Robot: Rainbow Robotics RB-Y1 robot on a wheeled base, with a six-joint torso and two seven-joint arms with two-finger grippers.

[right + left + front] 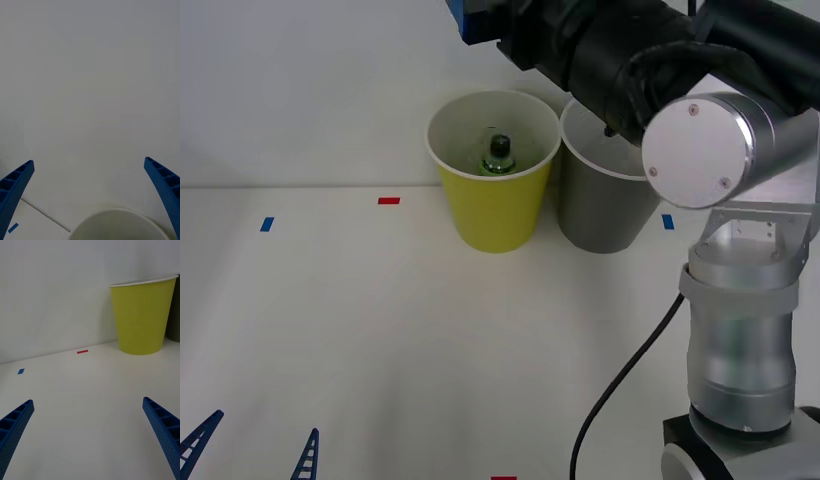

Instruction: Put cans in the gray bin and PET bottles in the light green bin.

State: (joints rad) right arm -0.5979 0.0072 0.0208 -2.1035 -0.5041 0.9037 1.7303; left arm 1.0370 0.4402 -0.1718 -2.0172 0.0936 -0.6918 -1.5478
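The worktop [380, 330] is white, with small red and blue tape marks. The right arm reaches high over the two bins at the back; the right gripper [90, 195] hangs with its blue fingers wide apart and nothing between them, facing the wall, a pale bin rim just below and ahead of it. That rim belongs to the light green bin.

The light green bin [494, 170] stands touching or just beside the gray bin [605, 195]. From the left gripper [88, 435], parked low near the robot with its fingers also spread and empty, the light green bin lies well ahead and off toward the robot's right.

The green bottle [498, 156] stands inside the light green bin, black cap up, so the sorting step looks done. No cans are visible on the worktop.

To finish well, the right arm should lift straight up before drawing back, keeping its fingers clear of both rims so neither bin is tipped.
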